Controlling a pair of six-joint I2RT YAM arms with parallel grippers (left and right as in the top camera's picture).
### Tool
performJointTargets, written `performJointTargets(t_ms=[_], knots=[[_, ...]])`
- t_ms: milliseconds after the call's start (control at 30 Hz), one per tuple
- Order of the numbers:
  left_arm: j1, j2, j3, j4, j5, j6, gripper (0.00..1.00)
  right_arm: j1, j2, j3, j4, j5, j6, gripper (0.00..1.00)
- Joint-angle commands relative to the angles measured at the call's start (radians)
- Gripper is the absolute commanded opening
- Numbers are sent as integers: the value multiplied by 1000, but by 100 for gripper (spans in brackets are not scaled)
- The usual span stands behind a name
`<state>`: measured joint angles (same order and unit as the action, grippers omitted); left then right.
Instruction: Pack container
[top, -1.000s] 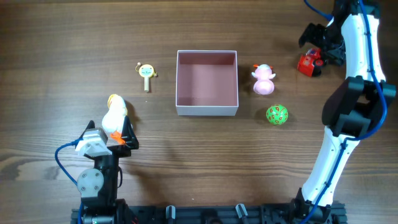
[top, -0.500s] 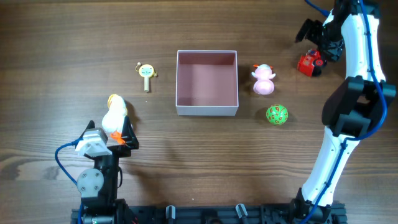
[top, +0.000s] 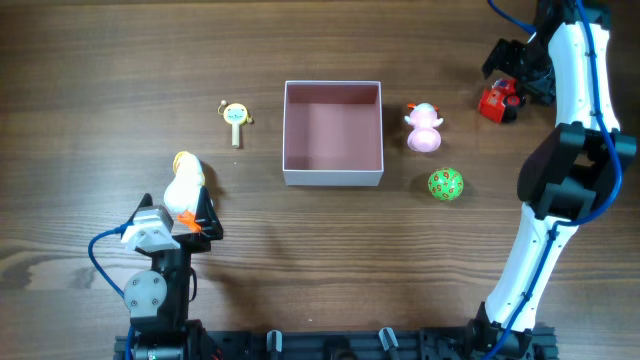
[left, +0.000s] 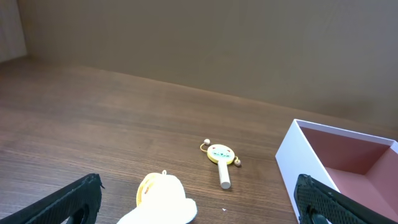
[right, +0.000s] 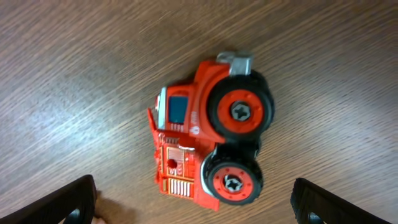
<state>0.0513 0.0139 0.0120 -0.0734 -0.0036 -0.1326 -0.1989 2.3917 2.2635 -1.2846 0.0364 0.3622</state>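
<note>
Treat container (top: 333, 177), mid-table between rattle (top: 236, 117) and pink toy (top: 424, 128), as probably light, thin-walled and quick to skid or dent, pinching one wall's top edge if shifting, with right gripper (top: 515, 78) over truck (top: 498, 102) and left gripper (left: 202, 208) by duck (top: 185, 185) both spread wide, empty.

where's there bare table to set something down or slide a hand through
Bare wooden table runs along the far edge, left of the small yellow rattle, and in front of the white pink-lined box. The box itself is empty. Crowded: right of the box, where the pink figurine, green spotted ball and red toy tractor sit close.
</note>
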Motion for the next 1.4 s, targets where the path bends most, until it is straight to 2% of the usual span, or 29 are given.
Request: performJointTargets(t_ms=[0, 233, 900, 1133, 1367], knots=[[-8, -6, -6, 3, -13, 20, 100, 4, -7, -19, 21, 39, 15, 100], [-8, -6, -6, 3, -13, 20, 100, 4, 3, -33, 67, 39, 16, 100], [-8, -6, -6, 3, -13, 20, 100, 4, 73, -33, 66, 46, 30, 100], [-8, -6, -6, 3, -13, 20, 100, 4, 74, -33, 66, 54, -47, 100], [-8, -6, -6, 2, -13, 20, 100, 4, 74, -33, 67, 72, -31, 100]])
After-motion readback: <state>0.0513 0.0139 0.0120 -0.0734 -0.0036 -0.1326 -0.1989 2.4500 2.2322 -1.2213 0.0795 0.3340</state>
